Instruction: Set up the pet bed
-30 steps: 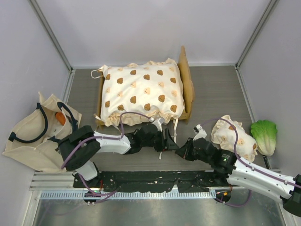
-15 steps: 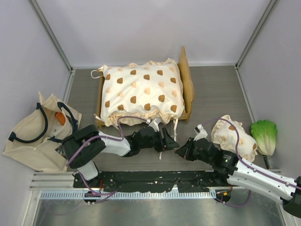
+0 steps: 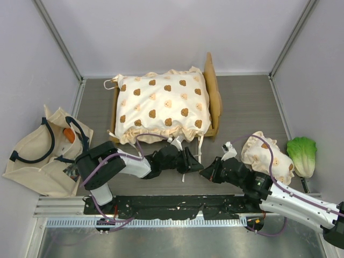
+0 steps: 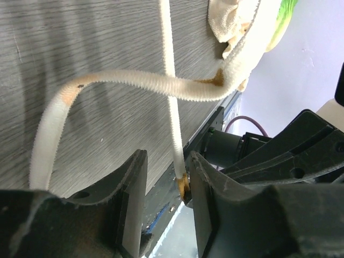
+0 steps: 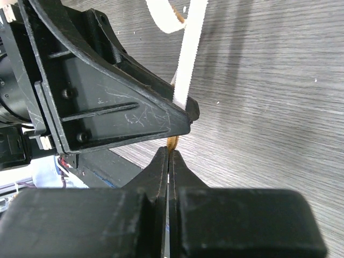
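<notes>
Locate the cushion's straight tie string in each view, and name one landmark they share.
Top external: the tie string hangs off the cushion's lower-right corner, centre frame.
Left wrist: the string runs top to bottom at centre, between the fingers of the left gripper.
Right wrist: upper centre, ending at the closed tips of the right gripper.
Shared landmark: the grey wood-grain table.

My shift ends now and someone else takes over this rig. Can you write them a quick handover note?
The left gripper has its fingers apart around a loose cushion tie.
The right gripper is shut, seemingly pinching that tie's brown tip.
The pet bed stands at the back of the table, with the bear-print cushion on it.
The small pillow lies at right, off the bed.
Left to do: probably fasten the tie, then place the pillow.
</notes>
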You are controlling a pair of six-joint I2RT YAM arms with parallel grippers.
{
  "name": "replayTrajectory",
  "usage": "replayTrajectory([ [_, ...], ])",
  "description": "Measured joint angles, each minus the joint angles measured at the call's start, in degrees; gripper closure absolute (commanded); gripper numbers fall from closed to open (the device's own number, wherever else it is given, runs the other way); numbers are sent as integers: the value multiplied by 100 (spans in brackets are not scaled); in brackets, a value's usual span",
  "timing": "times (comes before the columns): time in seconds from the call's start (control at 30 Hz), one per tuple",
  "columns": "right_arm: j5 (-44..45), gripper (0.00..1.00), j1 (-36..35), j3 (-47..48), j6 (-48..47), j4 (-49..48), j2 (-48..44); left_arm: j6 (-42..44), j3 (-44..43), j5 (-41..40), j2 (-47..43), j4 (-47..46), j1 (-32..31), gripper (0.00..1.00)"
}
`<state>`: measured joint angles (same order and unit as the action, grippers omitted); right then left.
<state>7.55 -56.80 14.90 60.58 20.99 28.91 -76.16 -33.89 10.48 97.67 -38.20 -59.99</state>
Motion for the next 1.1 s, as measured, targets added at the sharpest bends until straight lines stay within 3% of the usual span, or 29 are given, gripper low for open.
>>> replayTrajectory([
  [0.2,-22,99,0,0,0,-52,0,2,-85,2,140,-109,0,70],
  [0.33,-28,99,2,0,-4,-79,42,-22,-127,4,278,-208,0,86],
  [0.57,-35,99,2,0,-26,-83,114,-35,-144,7,315,-326,13,96],
  [0.7,26,73,0,2,-22,-20,107,-31,-144,11,315,-332,20,100],
  [0.97,820,57,-48,647,-243,710,-201,39,-144,26,313,-275,74,100],
  [1.1,1300,54,-46,1069,-474,577,240,166,-144,24,264,-81,76,100],
])
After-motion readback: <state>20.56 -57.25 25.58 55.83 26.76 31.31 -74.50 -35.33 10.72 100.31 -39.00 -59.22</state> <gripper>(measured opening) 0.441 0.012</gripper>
